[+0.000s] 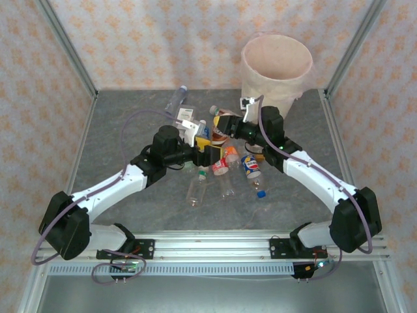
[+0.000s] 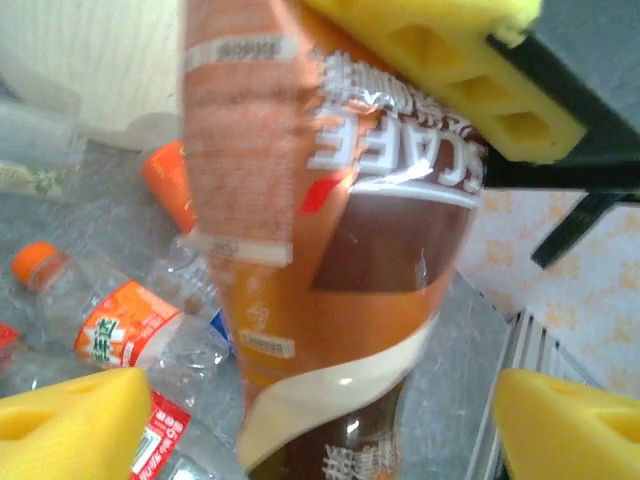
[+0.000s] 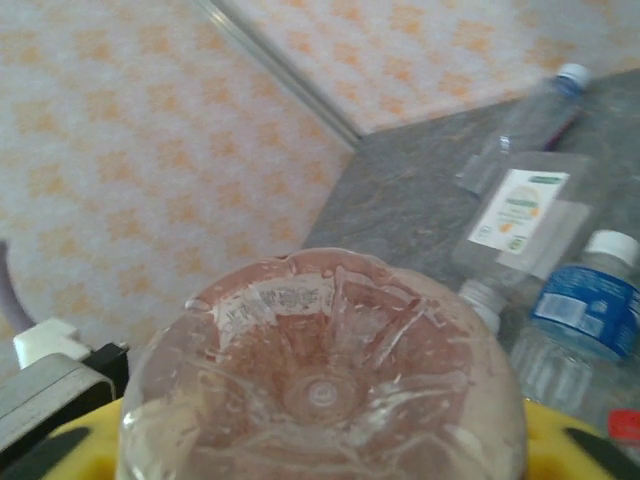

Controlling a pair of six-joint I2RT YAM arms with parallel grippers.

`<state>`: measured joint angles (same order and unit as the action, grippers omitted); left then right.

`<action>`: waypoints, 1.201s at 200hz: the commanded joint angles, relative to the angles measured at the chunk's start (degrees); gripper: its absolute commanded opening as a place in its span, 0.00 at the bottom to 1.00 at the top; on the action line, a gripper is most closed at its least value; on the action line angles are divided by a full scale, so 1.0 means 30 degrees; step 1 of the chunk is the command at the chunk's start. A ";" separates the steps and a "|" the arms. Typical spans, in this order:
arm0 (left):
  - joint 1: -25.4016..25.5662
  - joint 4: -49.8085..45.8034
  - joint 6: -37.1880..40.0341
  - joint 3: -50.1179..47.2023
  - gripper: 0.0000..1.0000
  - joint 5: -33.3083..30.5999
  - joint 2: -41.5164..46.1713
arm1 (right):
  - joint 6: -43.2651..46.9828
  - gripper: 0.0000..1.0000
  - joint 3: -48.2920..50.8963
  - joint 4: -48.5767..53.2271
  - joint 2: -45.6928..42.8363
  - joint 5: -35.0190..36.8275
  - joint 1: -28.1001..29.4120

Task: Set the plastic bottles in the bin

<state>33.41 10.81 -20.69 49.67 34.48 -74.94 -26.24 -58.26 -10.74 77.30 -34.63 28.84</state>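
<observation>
The right gripper (image 3: 320,450) is clamping its yellow foam pads (image 2: 450,80) on an orange-and-brown labelled bottle (image 2: 340,280), holding it up over the heap of other bottles (image 1: 228,173) on the grey table (image 1: 130,195). The left gripper (image 2: 320,428) is standing with its jaws wide on either side of the same bottle, its pads apart from it. The bin (image 1: 273,81) is waiting at the far right of the table, just beyond the right arm. The bottle is looking empty, so it is likely handling as a light, thin-walled thing that dents under a hard squeeze, with a glossy label sleeve that is offering a slick surface. A moderate hold across the labelled body, as here, or nearer the stiffer ribbed base, is probably serving best.
</observation>
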 commanded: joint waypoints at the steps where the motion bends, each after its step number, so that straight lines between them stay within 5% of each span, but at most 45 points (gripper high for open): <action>1: 0.0150 -0.0235 0.0271 0.0031 0.98 -0.1264 0.0590 | 0.1127 0.30 -0.0846 0.1319 -0.0617 0.2586 -0.0147; 47: 0.0114 -0.1266 0.0554 -0.0688 1.00 -0.4323 0.1888 | 0.1828 0.28 -0.1372 0.2050 -0.0827 0.3508 -0.1200; 98: 0.0102 -0.3981 -0.0856 -0.1694 1.00 -1.3107 0.3437 | 0.4396 0.32 -0.4640 0.4440 -0.0081 0.6182 -0.2870; 119: 0.0085 -0.4974 -0.1475 -0.2087 1.00 -1.5136 0.3931 | 0.5360 0.33 -0.6682 0.4915 0.0827 0.6939 -0.3650; 199: 0.0085 -0.6403 -0.2475 -0.3613 1.00 -1.7486 0.5778 | 0.7036 0.34 -1.5291 0.5820 0.5816 0.7969 -0.5935; 240: 0.0085 -0.6928 -0.2655 -0.4338 1.00 -1.8458 0.6883 | 0.8818 0.34 -1.9035 0.6543 0.8361 1.1558 -0.6317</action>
<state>33.41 -7.49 -27.31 37.95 -16.43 -56.38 -4.80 -108.97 7.31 98.91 -8.36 10.85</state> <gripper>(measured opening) 0.995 0.362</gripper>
